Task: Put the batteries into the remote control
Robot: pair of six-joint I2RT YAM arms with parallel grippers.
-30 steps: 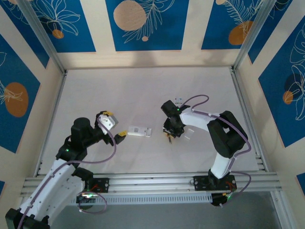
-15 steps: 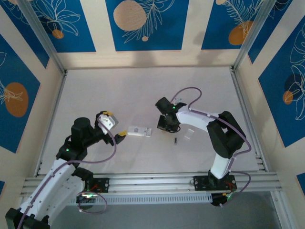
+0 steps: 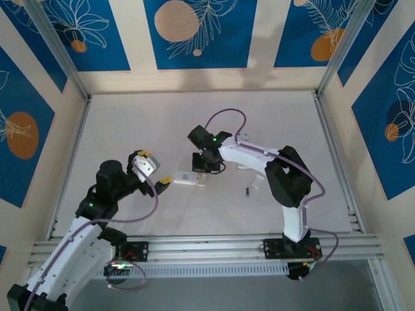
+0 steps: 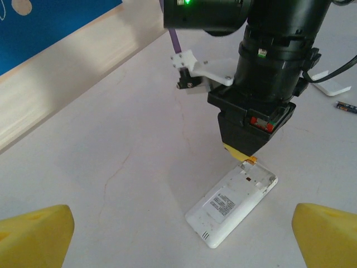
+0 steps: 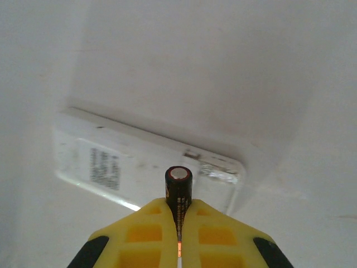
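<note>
- The right gripper [image 5: 178, 219] is closed on one battery [image 5: 178, 188]. The cell is pinched between its yellow fingers [image 5: 146, 229] and sticks out past their tips, metal end toward the wrist camera.
- The held battery hangs at the right end of the white remote control [image 3: 190, 179], over the open compartment. Whether it touches the remote cannot be told.
- The remote control lies flat on the table [image 3: 162, 123], label side up, near the centre of the top view between the two grippers.
- The left gripper [image 3: 157, 170] is spread wide and holds nothing. It sits just left of the remote control, pointing at it.
- A second battery [image 3: 247, 192] lies loose on the table, to the lower right of the right gripper, near a small white piece [image 4: 333, 86].
</note>
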